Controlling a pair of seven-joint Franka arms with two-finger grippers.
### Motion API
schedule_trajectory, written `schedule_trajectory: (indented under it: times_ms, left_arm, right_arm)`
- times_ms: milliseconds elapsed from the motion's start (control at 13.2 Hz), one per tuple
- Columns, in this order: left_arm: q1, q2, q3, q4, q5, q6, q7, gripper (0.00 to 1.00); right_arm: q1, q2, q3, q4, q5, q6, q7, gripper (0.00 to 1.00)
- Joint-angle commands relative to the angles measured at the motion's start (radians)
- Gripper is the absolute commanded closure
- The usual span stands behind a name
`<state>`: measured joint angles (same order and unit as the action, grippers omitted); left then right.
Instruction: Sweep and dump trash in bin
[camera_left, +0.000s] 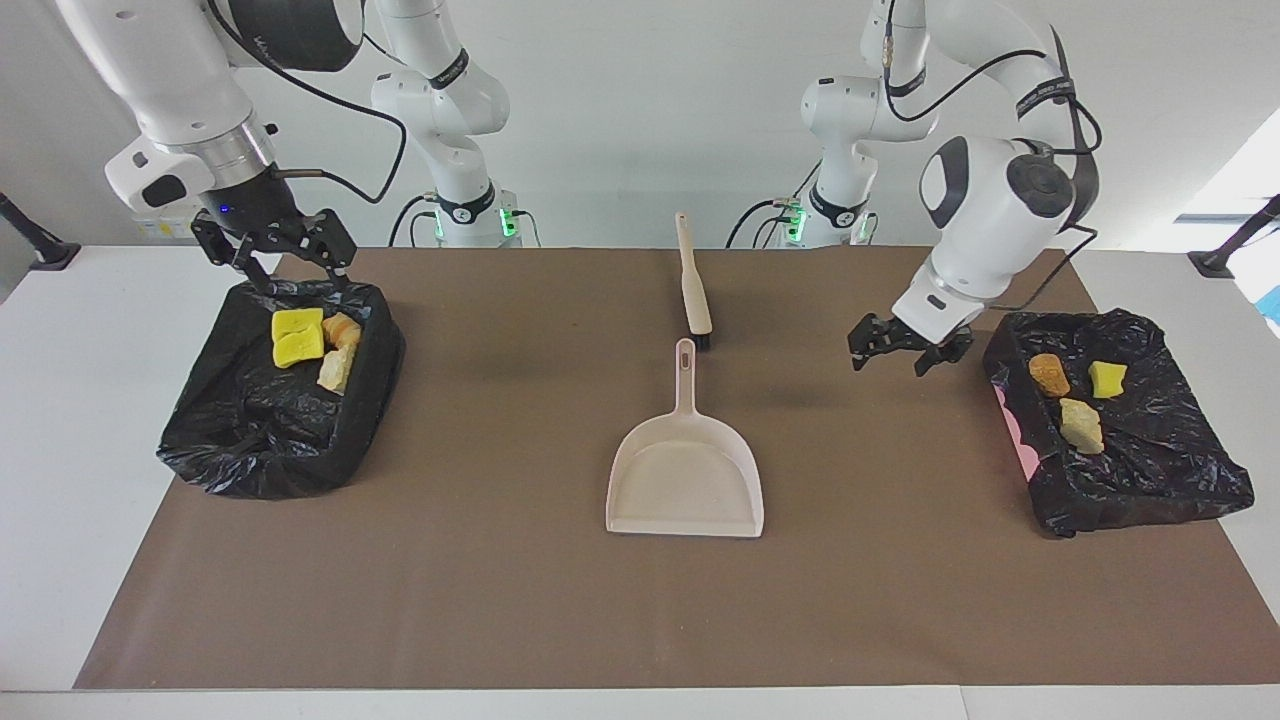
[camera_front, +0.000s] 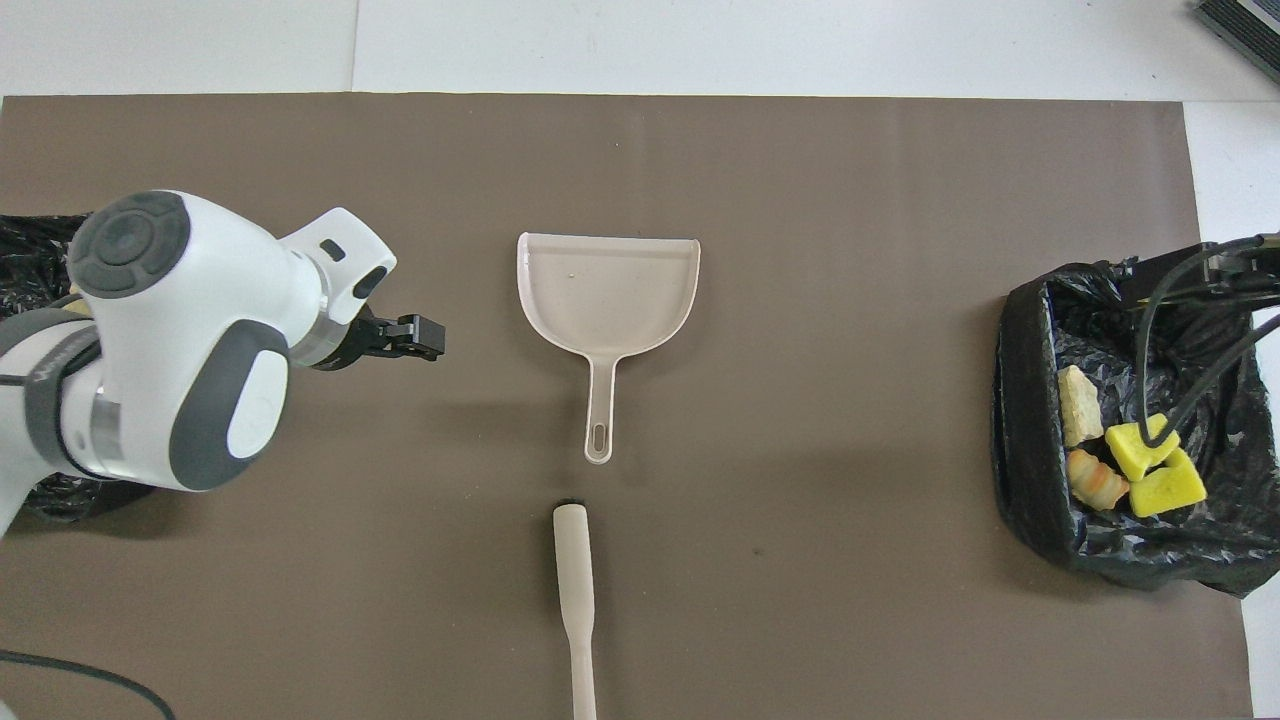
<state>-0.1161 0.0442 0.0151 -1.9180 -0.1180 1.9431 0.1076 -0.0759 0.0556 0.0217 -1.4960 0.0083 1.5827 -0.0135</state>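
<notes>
While the dustpan is lying mid-tabletop, the left tool is hovering beside it, open and empty; the right tool, open too, is hanging over the binned trash. No readable labels.

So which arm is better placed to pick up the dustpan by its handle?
Probably left. The left end effector, open, hangs over bare mat beside the dustpan; the right end effector is over the bin at its own end.
</notes>
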Motion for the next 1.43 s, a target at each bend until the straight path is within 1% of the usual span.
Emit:
schedule_trajectory:
  times_ms: [0,151,302,377,528,755,830,906,1057,1283,1359]
  left_arm:
    - [0.071,-0.047,-0.007,0.005,-0.003,-0.024,0.099,0.0]
    - [0.095,-0.07,-0.004,0.063,0.007,-0.068,0.101,0.0]
    - [0.099,-0.075,-0.006,0.163,0.107,-0.148,0.101,0.0]
    - [0.098,-0.073,-0.006,0.21,0.122,-0.188,0.101,0.0]
    - [0.098,-0.076,-0.006,0.284,0.123,-0.236,0.096,0.0]
    - [0.089,-0.083,-0.01,0.378,0.139,-0.347,0.092,0.0]
    - [0.085,-0.087,-0.017,0.395,0.167,-0.384,0.089,0.0]
    - [0.084,-0.099,-0.018,0.402,0.169,-0.389,0.087,0.0]
    - [0.085,-0.135,-0.018,0.383,0.155,-0.375,0.073,0.0]
    - [0.084,-0.142,-0.018,0.372,0.15,-0.385,0.073,0.0]
    - [0.084,-0.142,-0.018,0.369,0.123,-0.38,0.063,0.0]
  right_arm:
    - [-0.005,-0.011,0.007,-0.009,-0.001,-0.007,-0.002,0.0]
    - [-0.005,-0.011,0.007,-0.009,0.001,-0.007,-0.002,0.0]
    - [-0.001,-0.011,0.01,-0.009,0.001,-0.01,0.001,0.0]
    - [0.016,-0.011,0.02,-0.009,-0.005,-0.01,0.003,0.0]
    - [0.034,-0.011,0.021,-0.007,-0.016,-0.009,0.006,0.0]
    - [0.034,-0.01,0.024,-0.006,-0.005,-0.004,0.079,0.0]
    - [0.033,-0.008,0.024,-0.006,-0.001,0.002,0.076,0.0]
    - [0.033,-0.008,0.023,-0.007,0.002,0.002,0.073,0.0]
    - [0.028,-0.01,0.021,-0.007,0.004,-0.001,0.081,0.0]
    - [0.028,-0.011,0.02,-0.009,0.001,-0.012,0.081,0.0]
    - [0.028,-0.011,0.02,-0.009,0.001,-0.012,0.081,0.0]
